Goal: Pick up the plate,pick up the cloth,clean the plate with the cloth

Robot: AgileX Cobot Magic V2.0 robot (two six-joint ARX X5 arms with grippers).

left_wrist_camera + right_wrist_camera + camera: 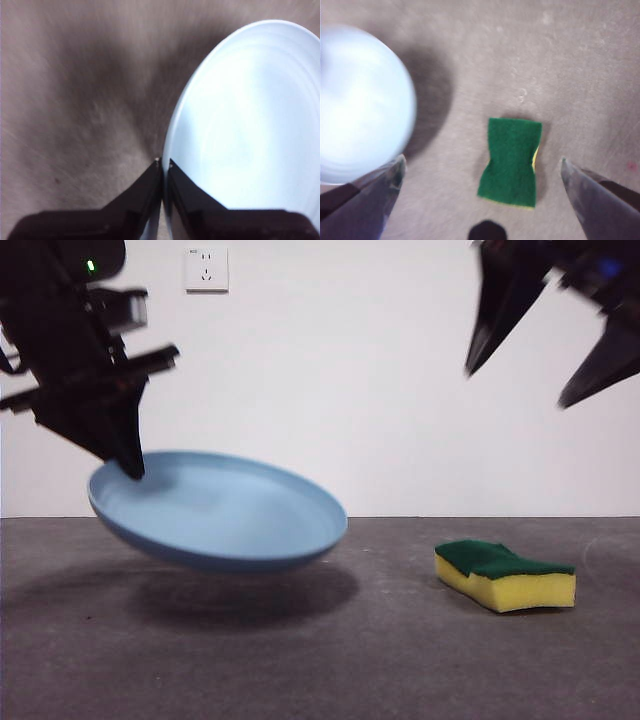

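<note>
The left gripper (163, 162) pinches only the plate (225, 510) rim at nine o'clock, so it could slip; the right gripper (482, 167) gapes above the sponge (512, 162).

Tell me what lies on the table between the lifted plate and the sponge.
Nothing: in the front view, only bare grey table separates the plate, held up by the left gripper, from the sponge. The right wrist view agrees.

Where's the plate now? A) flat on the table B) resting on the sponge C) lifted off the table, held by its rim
C: the left claw pinches the plate by its rim, and the plate hangs tilted above its shadow on the table.
</note>
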